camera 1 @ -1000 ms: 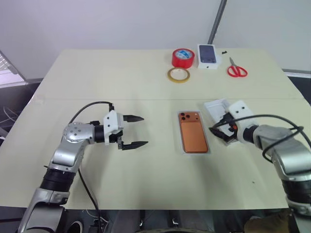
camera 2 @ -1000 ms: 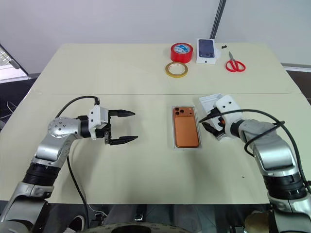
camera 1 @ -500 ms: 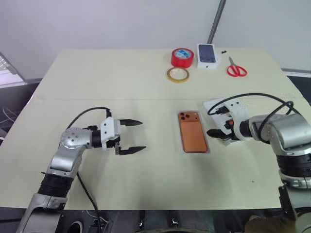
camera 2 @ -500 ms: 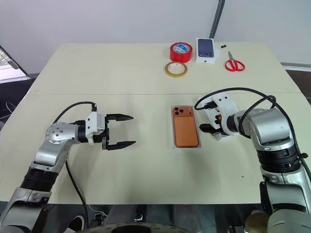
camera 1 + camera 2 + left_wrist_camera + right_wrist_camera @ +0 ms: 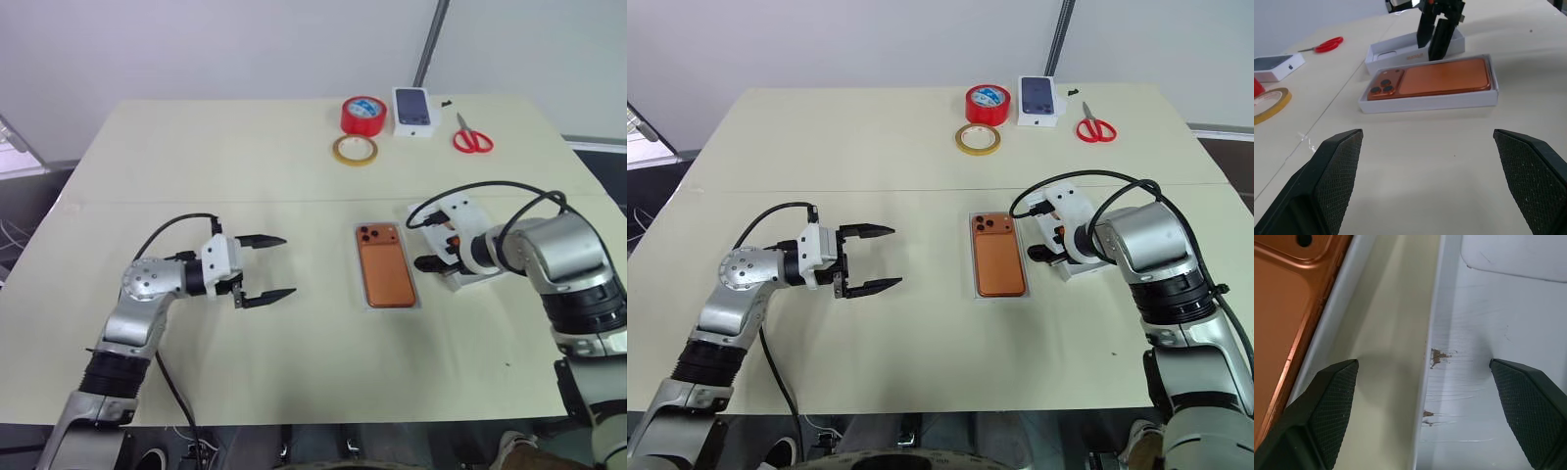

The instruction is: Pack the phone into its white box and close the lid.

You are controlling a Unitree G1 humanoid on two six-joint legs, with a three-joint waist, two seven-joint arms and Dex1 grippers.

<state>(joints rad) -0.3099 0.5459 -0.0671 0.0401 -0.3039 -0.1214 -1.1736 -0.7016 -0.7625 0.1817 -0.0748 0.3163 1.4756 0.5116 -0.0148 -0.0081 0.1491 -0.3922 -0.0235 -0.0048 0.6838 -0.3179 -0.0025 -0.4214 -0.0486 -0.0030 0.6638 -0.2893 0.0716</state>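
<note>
Two grippers show in your left eye view: the left gripper (image 5: 266, 268) sits left of centre, pointing toward the middle of the frame with its jaws spread wide on nothing. Right of centre, the phone (image 5: 387, 273) lies back-up inside the white box (image 5: 370, 305), lens cluster toward the top of the frame. Just right of it stands the lid (image 5: 479, 276), open side up, and the right gripper (image 5: 428, 252) is tipped down over the lid's near wall, jaws spread. Along the top of the frame you have a red tape roll (image 5: 363, 115), a tan tape ring (image 5: 355, 149), a small white box printed with a dark phone (image 5: 414, 110) and red scissors (image 5: 469, 138), all on the table (image 5: 196, 157).

From the left wrist view, your own two fingertips (image 5: 1334, 176) stand far apart at the lower corners; the boxed phone lies across the middle, with the lid behind it at the upper centre and the right gripper's black fingers (image 5: 1436, 34) reaching down at its wall.

From the right wrist view, the fingertips (image 5: 1332, 406) straddle the lid's thin wall, one over the strip of table beside the white box, the other over the lid's white floor; you cannot tell whether they touch it
</note>
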